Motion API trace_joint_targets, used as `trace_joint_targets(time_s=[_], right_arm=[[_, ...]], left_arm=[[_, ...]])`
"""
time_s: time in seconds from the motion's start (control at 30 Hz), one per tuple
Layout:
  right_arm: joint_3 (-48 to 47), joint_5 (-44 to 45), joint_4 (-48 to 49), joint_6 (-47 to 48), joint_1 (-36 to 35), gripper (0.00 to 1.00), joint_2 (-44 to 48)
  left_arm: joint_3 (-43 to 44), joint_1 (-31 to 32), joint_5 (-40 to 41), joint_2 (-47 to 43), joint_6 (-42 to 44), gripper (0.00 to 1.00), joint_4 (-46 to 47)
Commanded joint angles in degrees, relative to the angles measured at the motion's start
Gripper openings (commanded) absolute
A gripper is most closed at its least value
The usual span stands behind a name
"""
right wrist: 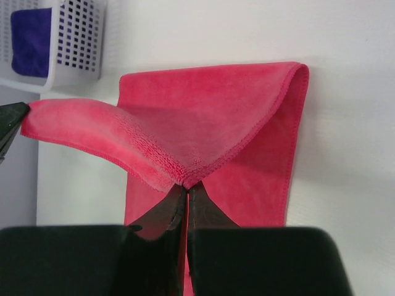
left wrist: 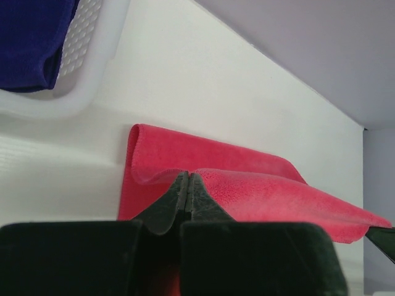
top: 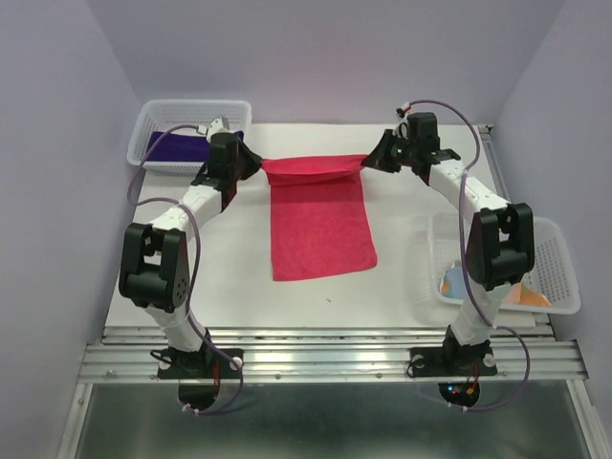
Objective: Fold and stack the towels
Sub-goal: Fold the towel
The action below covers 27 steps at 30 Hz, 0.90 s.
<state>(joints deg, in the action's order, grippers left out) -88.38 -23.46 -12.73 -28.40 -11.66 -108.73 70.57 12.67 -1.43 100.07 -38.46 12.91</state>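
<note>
A pink-red towel (top: 319,228) lies on the white table, its far edge lifted and stretched between both grippers. My left gripper (top: 254,163) is shut on the towel's far left corner (left wrist: 162,174). At the far right corner (right wrist: 189,180) my right gripper (top: 368,161) is shut on the cloth. The raised strip sags over the flat part (right wrist: 259,172). A deep purple towel (top: 177,147) sits in the far-left basket. A patterned towel (top: 453,283) in light blue and orange shows in the right basket, partly behind the right arm.
A white mesh basket (top: 151,119) stands at the far left corner of the table. Another white mesh basket (top: 559,277) sits at the right edge. Grey walls close in on three sides. A metal rail (top: 325,349) runs along the near edge.
</note>
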Motion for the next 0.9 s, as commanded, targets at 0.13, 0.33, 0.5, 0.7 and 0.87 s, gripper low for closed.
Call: trace_joint_targets(time_s=[0.13, 0.33, 0.5, 0.7, 0.87], right_arm=[[11.37, -5.89, 0.87, -2.01, 0.23, 0.01, 8.17], [21.21, -7.30, 1.05, -2.10, -0.29, 0.01, 14.06], [25.01, -7.47, 0.16, -1.92, -0.47, 0.01, 16.53], [28.87, -7.83, -3.00, -1.22, -0.99, 0.01, 19.25], [31.33, -8.00, -5.19, -1.04, -1.43, 0.01, 21.80]], left_arm=[[-12.28, 2.71, 2.92, -12.78, -3.11, 0.00, 3.00], [-21.59, 4.73, 3.98, -17.79, -5.30, 0.00, 2.83], [-26.96, 6.40, 4.24, -21.32, -7.07, 0.00, 2.83], [-32.59, 7.55, 2.75, -24.92, -9.00, 0.00, 2.04], [-35.57, 7.99, 2.49, -28.52, -9.70, 0.00, -0.86]])
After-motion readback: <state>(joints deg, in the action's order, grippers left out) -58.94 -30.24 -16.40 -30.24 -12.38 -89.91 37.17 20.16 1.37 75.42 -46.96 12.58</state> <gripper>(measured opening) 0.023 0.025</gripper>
